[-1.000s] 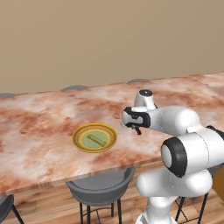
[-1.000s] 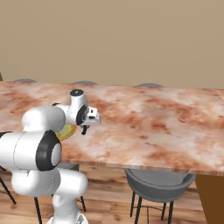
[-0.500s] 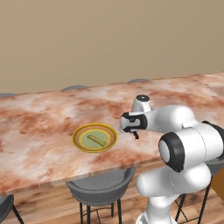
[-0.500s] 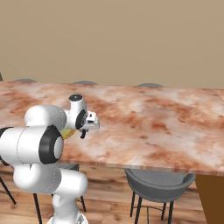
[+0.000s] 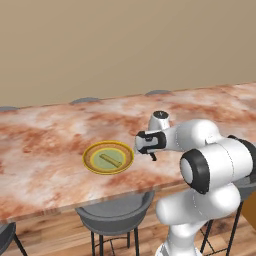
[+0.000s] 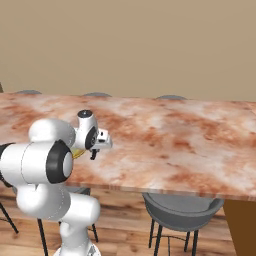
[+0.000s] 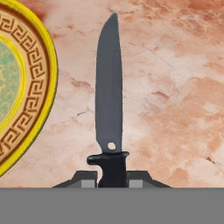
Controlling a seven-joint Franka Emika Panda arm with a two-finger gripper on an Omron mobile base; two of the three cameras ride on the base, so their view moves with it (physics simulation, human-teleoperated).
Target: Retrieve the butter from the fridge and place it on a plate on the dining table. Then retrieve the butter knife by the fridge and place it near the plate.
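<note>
Over the table, just beside the plate, the gripper was clamped on the knife by its handle, while the butter lay on the plate.

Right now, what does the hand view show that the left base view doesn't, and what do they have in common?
The hand view alone shows the butter knife up close: a dark blade pointing away from the gripper, which is shut on its handle, with the blade beside the plate's yellow patterned rim and not touching it. The left base view alone shows the whole plate with the butter lying in it, the arm reaching in beside the plate, and a grey stool under the table edge. Both show the plate and the marbled dining table.
</note>
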